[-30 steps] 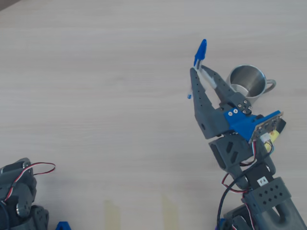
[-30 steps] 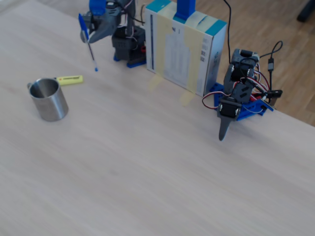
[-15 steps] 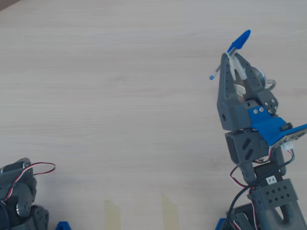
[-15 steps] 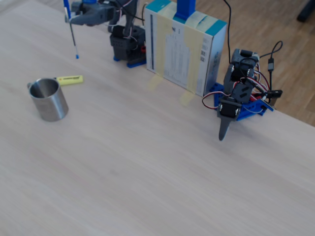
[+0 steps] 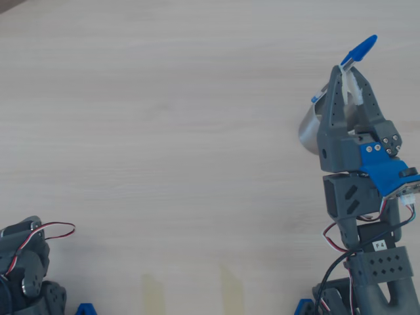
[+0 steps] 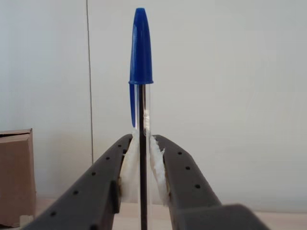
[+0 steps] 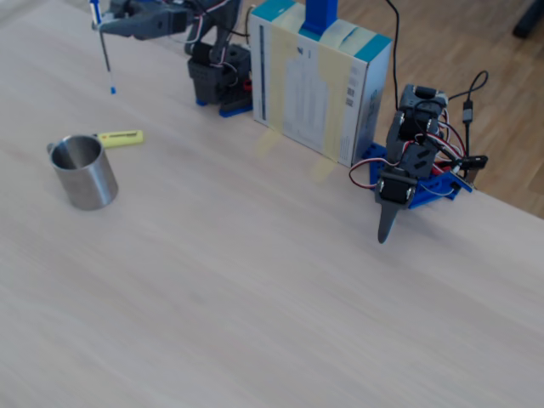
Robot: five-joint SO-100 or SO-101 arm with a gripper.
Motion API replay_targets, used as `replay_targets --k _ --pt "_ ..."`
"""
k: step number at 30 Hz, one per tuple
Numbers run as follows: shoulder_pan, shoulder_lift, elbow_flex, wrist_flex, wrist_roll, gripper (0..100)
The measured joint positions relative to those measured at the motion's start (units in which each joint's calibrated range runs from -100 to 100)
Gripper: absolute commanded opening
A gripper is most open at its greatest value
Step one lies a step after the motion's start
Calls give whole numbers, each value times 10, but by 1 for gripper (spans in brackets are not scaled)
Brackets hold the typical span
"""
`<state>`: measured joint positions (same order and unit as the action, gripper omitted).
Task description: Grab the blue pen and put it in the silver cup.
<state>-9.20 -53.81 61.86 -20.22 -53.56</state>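
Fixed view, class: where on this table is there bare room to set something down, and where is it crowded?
Free: the wide table in front of the silver cup and the parked arm. Crowded: the far edge, with the box, the yellow highlighter and the cup.

This looks like a hobby robotics setup in a room of a home or small office rather than a factory or shop. A pale wood-grain tabletop [image 7: 255,280] carries small 3D-printed servo arms with loose red, black and white wires [image 7: 425,161], a printed cardboard box [image 7: 319,81] held down with strips of tape, and a yellow highlighter [image 7: 121,138]. Beyond the tabletop's edge the fixed view shows wood plank flooring [image 7: 476,42], and the wrist view shows a plain white wall [image 6: 230,96] and a brown cardboard box [image 6: 15,177].
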Motion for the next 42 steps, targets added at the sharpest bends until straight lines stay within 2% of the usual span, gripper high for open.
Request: replay_targets --k 24,42 --pt "93 -28 49 -1 -1 2" --pt "94 142 14 -1 -1 2"
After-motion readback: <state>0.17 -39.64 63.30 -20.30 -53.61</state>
